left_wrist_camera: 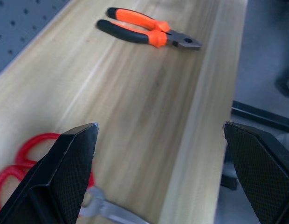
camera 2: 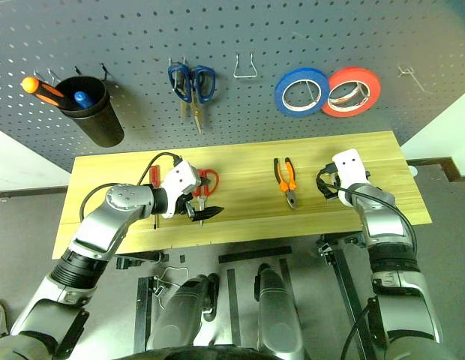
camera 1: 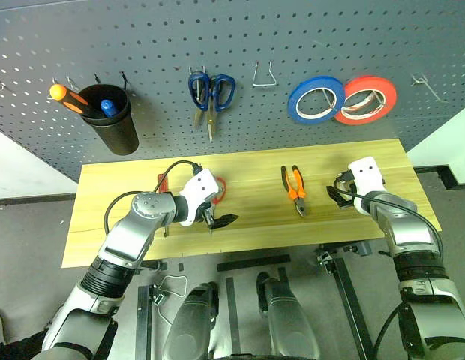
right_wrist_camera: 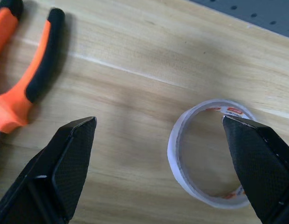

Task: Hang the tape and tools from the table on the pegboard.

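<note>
On your tabletop [camera 1: 127,247]: whitish tape [right_wrist_camera: 210,154] at about 3 o'clock, lying flat beneath the right end effector [right_wrist_camera: 165,168], whose fingers stand wide apart and empty; small red print runs along the roll's inner ring, too fine to read. Orange-and-black pliers [camera 1: 294,188] lie right of centre. Red-handled scissors [camera 2: 208,182] sit at about 9 o'clock beside your left end effector [left_wrist_camera: 158,177], also fully spread, holding nothing. Pegboard [camera 1: 292,37] at 12 o'clock carries blue scissors [camera 1: 211,93], blue tape roll [camera 1: 316,100] and red-orange roll [camera 1: 366,100].
</note>
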